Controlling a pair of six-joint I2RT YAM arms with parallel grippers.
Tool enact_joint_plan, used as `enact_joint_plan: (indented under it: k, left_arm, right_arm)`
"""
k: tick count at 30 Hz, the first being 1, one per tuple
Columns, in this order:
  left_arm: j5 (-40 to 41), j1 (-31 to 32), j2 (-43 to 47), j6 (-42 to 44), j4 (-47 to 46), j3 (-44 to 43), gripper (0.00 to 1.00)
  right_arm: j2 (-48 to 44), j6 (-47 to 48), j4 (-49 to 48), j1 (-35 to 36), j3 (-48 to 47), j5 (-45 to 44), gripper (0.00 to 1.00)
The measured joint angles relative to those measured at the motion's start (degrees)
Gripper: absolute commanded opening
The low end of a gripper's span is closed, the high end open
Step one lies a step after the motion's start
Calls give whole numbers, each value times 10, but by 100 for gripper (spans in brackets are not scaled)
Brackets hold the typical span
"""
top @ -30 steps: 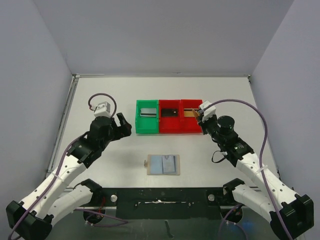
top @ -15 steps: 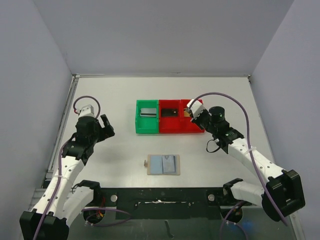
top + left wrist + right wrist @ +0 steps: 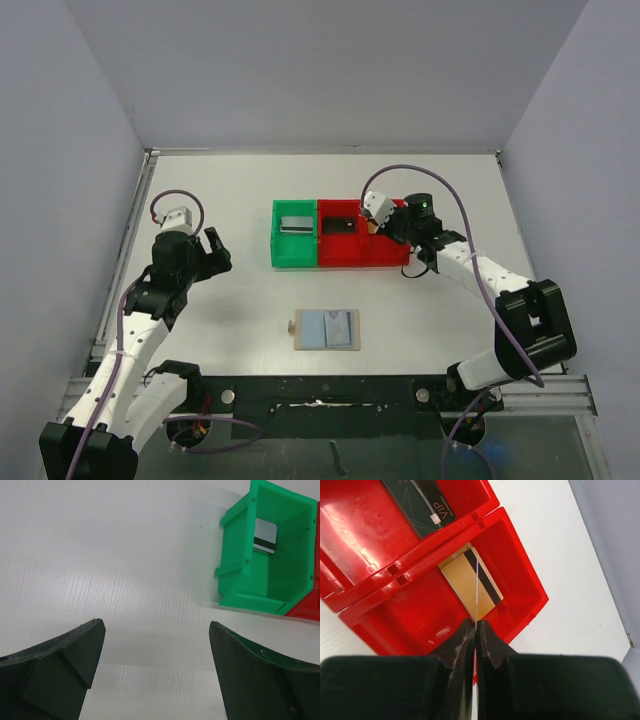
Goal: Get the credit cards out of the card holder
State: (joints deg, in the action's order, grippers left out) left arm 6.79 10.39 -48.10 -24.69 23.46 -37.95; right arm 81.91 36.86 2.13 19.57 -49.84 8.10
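1. Card over a bin: your right tool (image 3: 476, 625) hangs above the right-hand red bin (image 3: 520, 597). Its jaws are pressed together on a thin card (image 3: 476, 590), which stands edge-on to the wrist camera, so you cannot tell its colour.
2. A gold card (image 3: 460, 577) with a dark stripe lies flat on that bin's floor, directly below the pinched one. The upright pinch looks chosen so the thin card can slip down between the walls once you let go.
3. A black card (image 3: 420, 502) lies in the middle red bin (image 3: 360, 525), and a silver card (image 3: 265, 536) in the green bin (image 3: 245, 580). The bins appear to sort the cards by colour.
4. The card holder (image 3: 327, 328) lies open on the bench (image 3: 220, 190), blue pockets up, near the front edge between the arms and well apart from the bins. The overhead view is too small to tell you whether any card is left inside.
5. Your left tool (image 3: 156, 625) hovers over bare bench to the left of the green bin, jaws wide apart and gripping nothing. It seems placed clear of the right arm's work.
6. The drop looks close. Lower a little before you part the jaws, since a card freed from this height could lean on a wall or tip over the rim.
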Motion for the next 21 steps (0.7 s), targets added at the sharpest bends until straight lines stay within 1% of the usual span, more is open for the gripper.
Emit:
enact_joint_plan:
  k: [6,14,21]
  left_arm:
    - [-2,0,2,4,-2,0,85]
    - [-5,0,9,8,-4,0,85]
    - [-11,0,10,12,-6,0,84]
  right_arm:
    - [89,29,-22,0,-51,-27,0]
    - [175,73,-48,0,-101,-66,0]
    - [216,118,-51,7,-123,-77,3]
